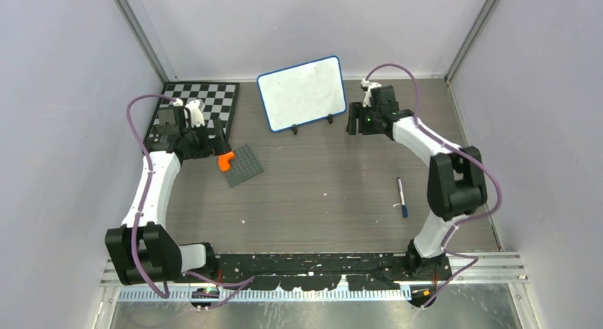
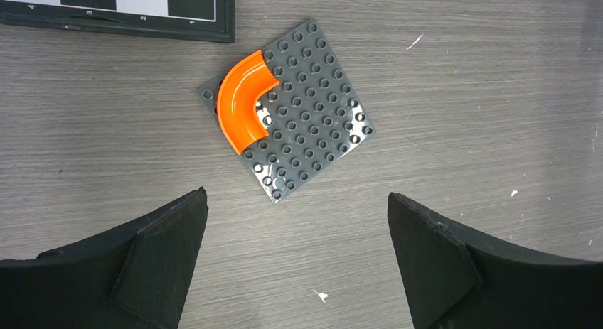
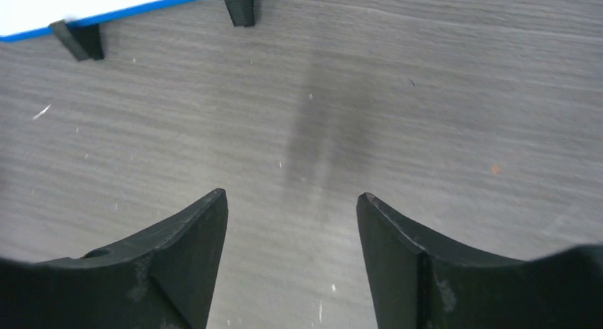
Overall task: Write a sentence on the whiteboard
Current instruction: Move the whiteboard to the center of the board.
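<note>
The whiteboard (image 1: 301,93), white with a blue frame, leans on two black feet at the back middle of the table. Its face looks blank and no sentence shows on it. A marker (image 1: 402,197) with a blue cap lies on the table at the right, apart from both arms. My right gripper (image 1: 353,123) hangs open just right of the board's lower corner, nothing between its fingers (image 3: 292,194). The board's blue edge (image 3: 107,15) and feet show ahead of it. My left gripper (image 1: 206,143) is open and empty near the grey studded plate.
A grey studded plate (image 2: 306,112) carrying an orange curved piece (image 2: 242,101) lies just ahead of the left gripper. A black-and-white checkerboard (image 1: 206,105) lies at the back left. Walls close in the table on three sides.
</note>
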### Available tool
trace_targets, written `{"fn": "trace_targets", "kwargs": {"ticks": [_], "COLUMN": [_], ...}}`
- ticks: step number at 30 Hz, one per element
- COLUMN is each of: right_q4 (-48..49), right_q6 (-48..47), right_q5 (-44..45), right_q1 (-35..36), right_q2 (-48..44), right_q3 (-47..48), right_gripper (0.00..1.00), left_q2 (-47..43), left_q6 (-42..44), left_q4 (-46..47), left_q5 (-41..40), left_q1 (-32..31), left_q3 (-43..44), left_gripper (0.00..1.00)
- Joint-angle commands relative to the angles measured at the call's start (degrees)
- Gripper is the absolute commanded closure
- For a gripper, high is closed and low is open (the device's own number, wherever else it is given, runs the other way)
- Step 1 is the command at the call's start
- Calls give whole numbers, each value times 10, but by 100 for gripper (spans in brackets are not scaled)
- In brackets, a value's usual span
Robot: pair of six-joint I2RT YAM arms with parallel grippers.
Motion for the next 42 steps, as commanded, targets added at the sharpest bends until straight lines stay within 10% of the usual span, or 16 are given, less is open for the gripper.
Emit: {"fn": "trace_targets", "kwargs": {"ticks": [1, 20, 42], "right_q4": [47, 107, 161], "right_q6": [19, 13, -31], "right_q5": [42, 87, 31], "right_q1": [21, 66, 71], "right_q2": [79, 293, 336], "right_q3": [78, 254, 272], "right_gripper": [33, 50, 60], "left_q2": [-10, 29, 60], "left_q6": [-12, -19, -23], "left_q4": [17, 21, 22], "left_q5": [-2, -9, 0], "left_q1": [2, 2, 2], "left_q3": [23, 31, 41], "left_gripper": [0, 0, 0]}}
